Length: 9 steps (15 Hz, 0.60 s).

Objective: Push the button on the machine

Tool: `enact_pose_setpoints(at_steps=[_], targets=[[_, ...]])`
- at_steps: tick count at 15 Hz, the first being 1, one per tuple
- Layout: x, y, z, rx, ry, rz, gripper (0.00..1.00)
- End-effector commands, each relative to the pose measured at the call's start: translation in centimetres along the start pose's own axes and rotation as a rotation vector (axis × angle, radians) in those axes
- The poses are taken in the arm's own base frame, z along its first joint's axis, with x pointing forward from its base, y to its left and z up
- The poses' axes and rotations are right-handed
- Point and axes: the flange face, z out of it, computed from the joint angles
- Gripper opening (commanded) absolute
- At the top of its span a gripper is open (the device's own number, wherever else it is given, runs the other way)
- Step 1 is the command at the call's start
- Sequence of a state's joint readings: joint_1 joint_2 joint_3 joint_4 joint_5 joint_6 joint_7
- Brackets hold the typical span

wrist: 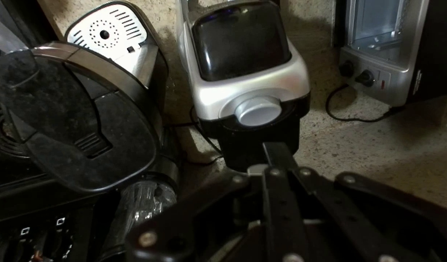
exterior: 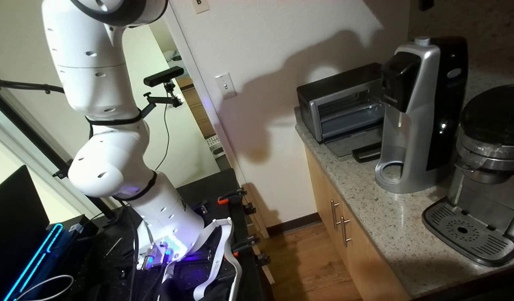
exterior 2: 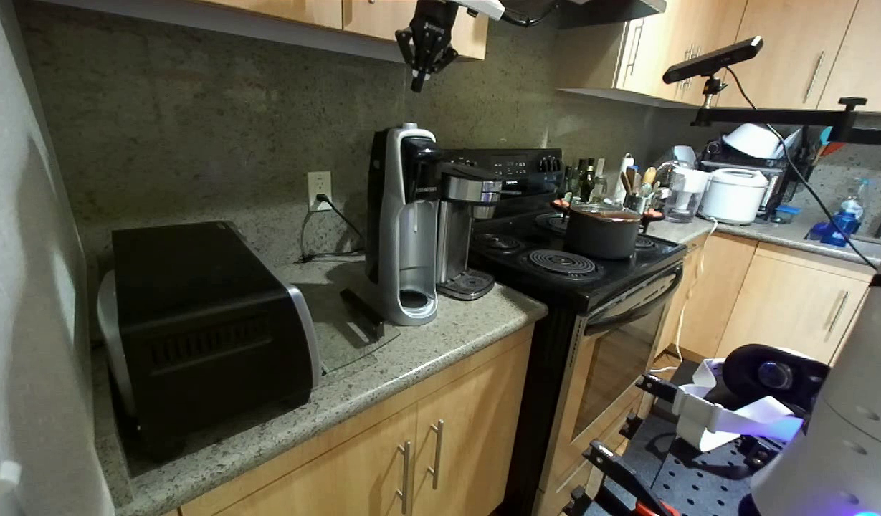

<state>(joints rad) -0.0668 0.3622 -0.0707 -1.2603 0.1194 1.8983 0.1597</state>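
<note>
The machine is a tall soda maker with a curved silver front column and black body. It stands upright on the counter in both exterior views (exterior: 413, 125) (exterior 2: 402, 236), and its top shows from above in the wrist view (wrist: 245, 89). A round silver button sits on its top (exterior: 422, 40) (exterior 2: 409, 126) (wrist: 260, 112). My gripper (exterior 2: 419, 77) hangs above the machine, fingers pointing down, apart from the button. Its fingertips are together with nothing visible between them. In the wrist view the gripper (wrist: 276, 154) lies below the button in the picture. The gripper is outside the remaining exterior view.
A toaster oven (exterior: 340, 102) (exterior 2: 211, 315) stands on one side of the machine. A round dark-topped appliance (exterior: 495, 117) (wrist: 81, 116) stands close on the other side. Upper cabinets (exterior 2: 297, 11) are behind the gripper. A stove with a pot (exterior 2: 602, 233) lies farther along.
</note>
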Motion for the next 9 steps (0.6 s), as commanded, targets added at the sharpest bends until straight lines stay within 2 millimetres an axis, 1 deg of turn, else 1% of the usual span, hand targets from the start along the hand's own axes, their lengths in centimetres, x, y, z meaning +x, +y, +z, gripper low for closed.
enact_pose_setpoints(at_steps=[1, 2, 4, 7, 9], targets=[[-0.89, -0.19, -2.11, -0.009, -0.013, -0.019, 0.26], [-1.01, -0.17, -2.27, -0.009, -0.02, -0.019, 0.27], [-1.21, -0.18, -2.48, -0.012, -0.029, -0.02, 0.4], [-1.36, -0.26, -2.62, -0.01, -0.037, -0.022, 0.65], [-1.38, -0.36, -2.68, -0.007, -0.039, -0.024, 0.78]])
